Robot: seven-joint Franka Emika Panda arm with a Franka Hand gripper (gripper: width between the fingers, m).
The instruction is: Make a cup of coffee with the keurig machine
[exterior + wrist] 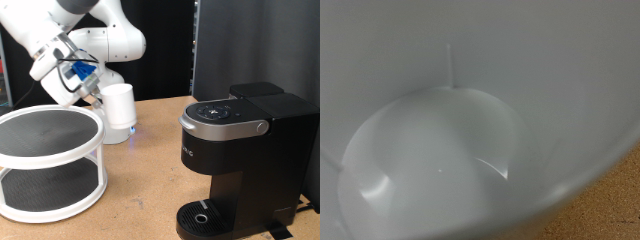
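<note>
A: Cup (120, 108) upright, toward the exterior view's upper left, just beside the white two-tier rack (50, 160). Bottom edge well above the wooden table (150, 170), faint pale patch on the wood beneath; held up in the air.

B: Claw (93, 88)?

A: Pressed against the cup's left side in the exterior view, arm reaching in from the top left. Fingers against the cup. Gripping the wall.

B: Anything from the wrist view?

A: Filled almost wholly by the cup's white interior (440, 160), looking straight down into it. Empty, no liquid, only glare on the glaze. Sliver of table at one corner. Suggests the hand set right at the rim, likely the grip point, mouth kept upward to stay ready for filling.

B: Keurig machine (245, 150)?

A: Well apart, at the exterior view's right. Lid down, grey-silver handle forward. Round drip base (205, 215) bare, nothing under the spout. Cup not yet at the brewer.
</note>
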